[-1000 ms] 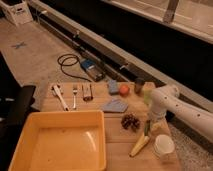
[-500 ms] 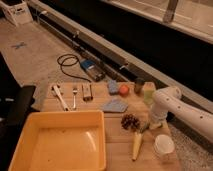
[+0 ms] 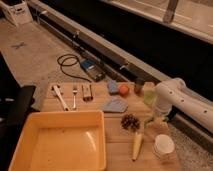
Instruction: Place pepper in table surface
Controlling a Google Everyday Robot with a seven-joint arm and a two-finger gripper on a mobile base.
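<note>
The table surface (image 3: 117, 155) is a light-brown plank tabletop. My white arm reaches in from the right, and my gripper (image 3: 154, 122) points down, low over the table near its right edge. A small dark-green shape (image 3: 148, 121) at the gripper's tip looks like the pepper. It is mostly hidden by the gripper, and I cannot tell whether it is held or lying on the wood.
A large yellow tub (image 3: 30, 127) fills the front left. A brown pine cone (image 3: 130, 121), a pale yellow tapered vegetable (image 3: 137, 145) and a white cup (image 3: 163, 146) lie near the gripper. Behind are a light-green block (image 3: 148, 92), an orange fruit (image 3: 124, 90), a blue sponge (image 3: 113, 87), a grey-blue cloth (image 3: 115, 105) and utensils (image 3: 74, 95).
The arm's elbow has risen slightly. The gripper has risen a little and shifted slightly over the table's right side. The pale yellow vegetable has turned; the other objects have not moved.
</note>
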